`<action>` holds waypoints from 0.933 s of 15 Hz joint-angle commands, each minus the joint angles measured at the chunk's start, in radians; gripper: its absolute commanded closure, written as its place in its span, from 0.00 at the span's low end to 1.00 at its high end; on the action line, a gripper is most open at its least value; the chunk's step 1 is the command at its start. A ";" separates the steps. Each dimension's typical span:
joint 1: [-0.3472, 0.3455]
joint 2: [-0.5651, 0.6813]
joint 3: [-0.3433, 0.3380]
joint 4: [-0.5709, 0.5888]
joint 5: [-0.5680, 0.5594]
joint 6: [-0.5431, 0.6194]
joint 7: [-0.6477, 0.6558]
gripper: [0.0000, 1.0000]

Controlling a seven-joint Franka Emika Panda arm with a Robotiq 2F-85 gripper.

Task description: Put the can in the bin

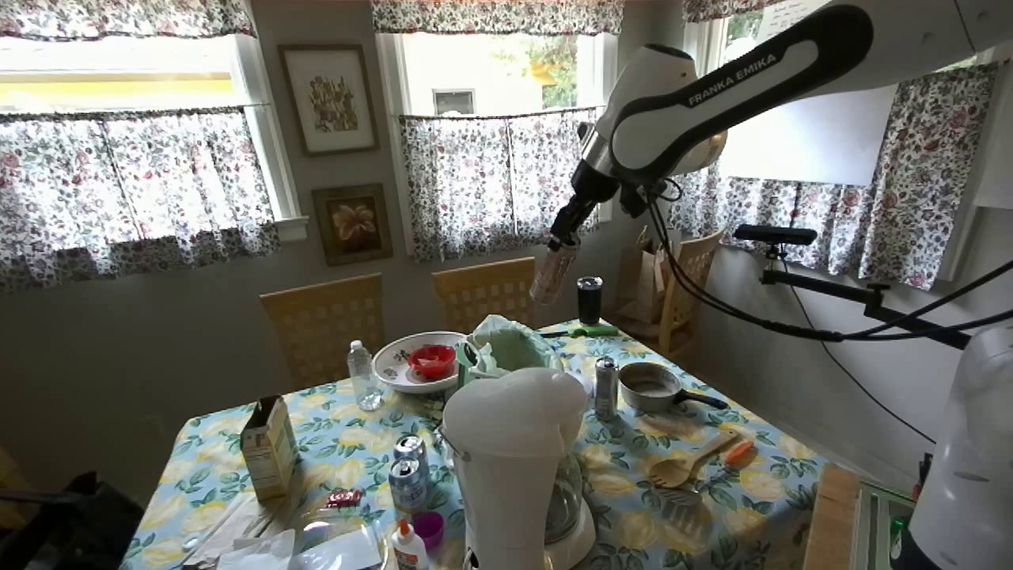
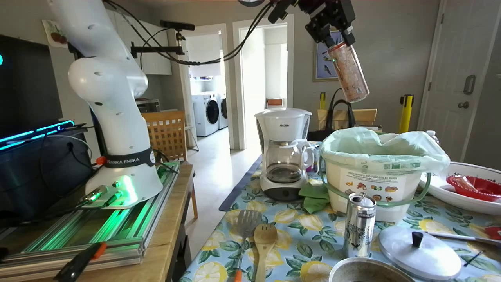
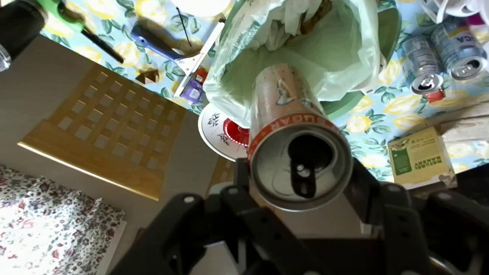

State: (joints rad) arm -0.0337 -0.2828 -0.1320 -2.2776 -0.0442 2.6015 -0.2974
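Note:
My gripper (image 1: pixel 563 242) is shut on a pinkish can with an orange band; its fingers also show in an exterior view (image 2: pixel 339 42) and the wrist view (image 3: pixel 301 177). The pinkish can (image 2: pixel 349 74) is tilted, its opened top towards the wrist camera (image 3: pixel 301 168). The bin (image 2: pixel 372 180) is a white bucket lined with a pale green bag (image 1: pixel 506 348). The held can is higher than the rim and apart from it in both exterior views. In the wrist view its far end overlaps the bag (image 3: pixel 336 72), which holds crumpled paper. A silver can (image 2: pixel 359 227) (image 1: pixel 606 388) stands upright beside the bin.
A white coffee maker (image 1: pixel 514 467) stands close to the bin. A pan (image 1: pixel 653 386), a lid (image 2: pixel 420 250), wooden utensils (image 2: pixel 264 246), a plate with a red bowl (image 1: pixel 419 364), a bottle (image 1: pixel 365 376), a black tumbler (image 1: pixel 589 301) and two other cans (image 1: pixel 408 479) share the table.

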 commanded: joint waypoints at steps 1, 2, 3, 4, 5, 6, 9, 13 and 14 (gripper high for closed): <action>0.030 0.031 -0.016 0.061 0.062 0.010 -0.044 0.63; 0.034 0.043 -0.018 0.077 0.071 0.014 -0.052 0.63; 0.035 0.053 -0.018 0.094 0.079 0.009 -0.054 0.63; 0.039 0.065 -0.021 0.110 0.091 0.010 -0.062 0.63; 0.040 0.074 -0.022 0.123 0.101 0.010 -0.068 0.63; 0.041 0.086 -0.022 0.138 0.109 0.009 -0.071 0.63; 0.039 0.120 -0.019 0.180 0.133 -0.004 -0.083 0.63; 0.032 0.158 -0.010 0.220 0.149 -0.010 -0.091 0.63; 0.030 0.165 -0.008 0.228 0.151 -0.016 -0.092 0.63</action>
State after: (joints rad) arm -0.0082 -0.1576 -0.1392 -2.1020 0.0614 2.6020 -0.3487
